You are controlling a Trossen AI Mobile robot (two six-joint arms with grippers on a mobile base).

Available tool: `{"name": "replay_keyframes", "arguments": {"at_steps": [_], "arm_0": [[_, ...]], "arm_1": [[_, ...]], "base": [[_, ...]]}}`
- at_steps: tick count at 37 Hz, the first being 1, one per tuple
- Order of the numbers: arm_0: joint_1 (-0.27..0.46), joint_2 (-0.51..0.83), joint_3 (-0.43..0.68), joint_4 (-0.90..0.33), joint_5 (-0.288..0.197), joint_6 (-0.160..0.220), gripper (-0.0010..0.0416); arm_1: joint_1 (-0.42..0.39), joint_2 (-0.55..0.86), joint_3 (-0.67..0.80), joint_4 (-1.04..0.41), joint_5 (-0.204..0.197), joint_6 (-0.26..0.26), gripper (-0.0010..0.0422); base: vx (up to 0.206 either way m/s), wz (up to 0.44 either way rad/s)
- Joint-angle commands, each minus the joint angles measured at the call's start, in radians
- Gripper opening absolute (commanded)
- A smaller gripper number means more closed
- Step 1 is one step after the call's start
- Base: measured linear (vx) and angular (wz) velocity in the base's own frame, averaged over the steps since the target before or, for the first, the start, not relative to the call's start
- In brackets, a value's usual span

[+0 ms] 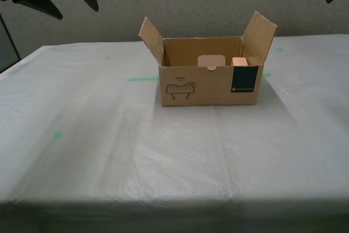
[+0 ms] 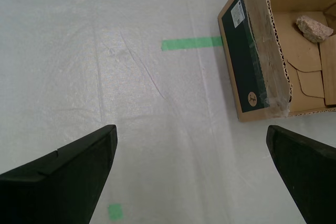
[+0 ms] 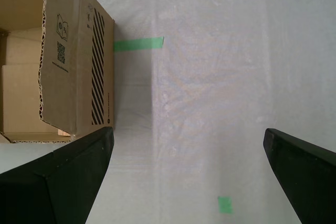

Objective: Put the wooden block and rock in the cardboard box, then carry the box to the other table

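While wrinkled white-grey cloth covers the other table (image 1: 109, 151) across the exterior view, sits just right of centre in the upper half: the cardboard box (image 1: 210, 83), flaps raised, line drawing and dark teal label facing the camera. Visible over the front wall near the teal label: the pale top of the wooden block (image 1: 239, 61). Scattered on the cloth: green tape marks (image 1: 143, 79), one strip beside the box toward the exterior view's left, a small square lower left. Dark arm parts at the top corners of the frame, well apart from the box; cannot tell which arm is which. Second wrist view: my second gripper (image 2: 191, 174) spread wide, holding nothing, black fingers (image 2: 68, 174) in the lower corners over bare cloth; box in the upper right with its teal-labelled wall showing; inside, resting on the cardboard floor, the rock (image 2: 314, 28). First wrist view: my first gripper (image 3: 186, 174) likewise wide open and empty over the cloth; box in the upper left, striped side wall showing, a green strip just beside it.
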Motion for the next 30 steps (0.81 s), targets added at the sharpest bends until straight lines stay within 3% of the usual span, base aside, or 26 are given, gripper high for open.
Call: {"name": "replay_keyframes", "arguments": {"at_steps": [1,30], "arm_0": [[0.000,0.000,0.000,0.001,0.001,-0.001,0.0398],[0.000,0.000,0.000,0.001,0.001,-0.001,0.0398]], "arm_1": [[0.000,0.000,0.000,0.000,0.002,0.004,0.0389],[0.000,0.000,0.000,0.000,0.002,0.004,0.0389]], "base": [[0.000,0.000],[0.000,0.000]]}}
